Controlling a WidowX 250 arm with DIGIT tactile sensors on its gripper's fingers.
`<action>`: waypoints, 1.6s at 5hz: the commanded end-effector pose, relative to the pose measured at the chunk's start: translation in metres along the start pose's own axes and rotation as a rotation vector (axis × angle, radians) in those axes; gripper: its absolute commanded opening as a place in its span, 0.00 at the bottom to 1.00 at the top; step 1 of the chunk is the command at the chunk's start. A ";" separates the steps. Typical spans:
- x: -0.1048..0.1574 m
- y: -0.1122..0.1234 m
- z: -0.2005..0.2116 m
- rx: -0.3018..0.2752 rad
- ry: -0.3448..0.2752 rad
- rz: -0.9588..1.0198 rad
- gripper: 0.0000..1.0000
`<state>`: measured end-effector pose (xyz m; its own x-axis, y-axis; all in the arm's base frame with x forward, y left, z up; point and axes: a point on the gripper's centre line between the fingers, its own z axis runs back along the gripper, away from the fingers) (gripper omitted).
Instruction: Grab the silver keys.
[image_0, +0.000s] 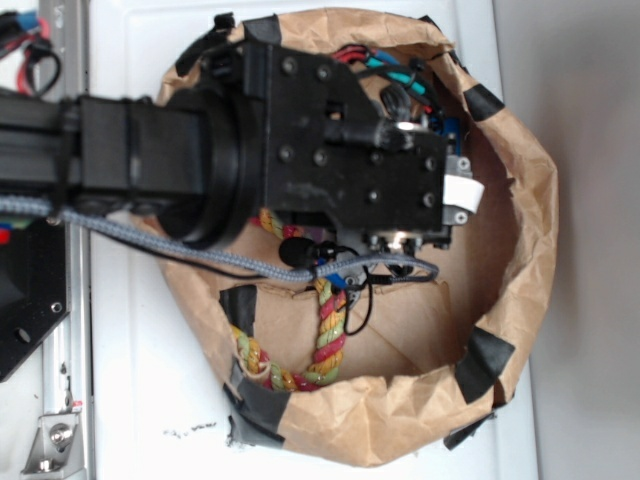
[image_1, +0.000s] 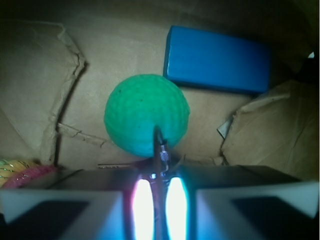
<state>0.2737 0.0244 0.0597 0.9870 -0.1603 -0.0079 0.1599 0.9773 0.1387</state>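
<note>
In the wrist view my gripper (image_1: 159, 200) is shut, its two bright pads (image_1: 142, 205) pressed on a thin dark metal strip seen edge-on. The strip sticks out past the fingertips with a small knurled silvery bit on it (image_1: 161, 152); it looks like the silver keys. Just beyond it a green dimpled ball (image_1: 146, 115) lies on the brown paper floor. In the exterior view the black wrist block (image_0: 360, 150) hangs over the paper bag (image_0: 520, 250) and hides the fingers and the keys.
A blue rectangular block (image_1: 217, 60) lies behind the ball on the right. A multicoloured twisted rope (image_0: 325, 345) curls along the bag's lower left; its end shows at the wrist view's left edge (image_1: 22, 172). Black tape patches (image_0: 485, 362) mark the crumpled bag rim.
</note>
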 end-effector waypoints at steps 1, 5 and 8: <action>0.001 0.004 0.044 -0.024 -0.050 0.064 0.00; -0.041 0.005 0.119 -0.155 -0.085 0.042 0.00; -0.041 0.001 0.113 -0.126 -0.073 0.057 0.00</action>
<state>0.2319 0.0194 0.1603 0.9952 -0.0947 0.0259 0.0946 0.9955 0.0032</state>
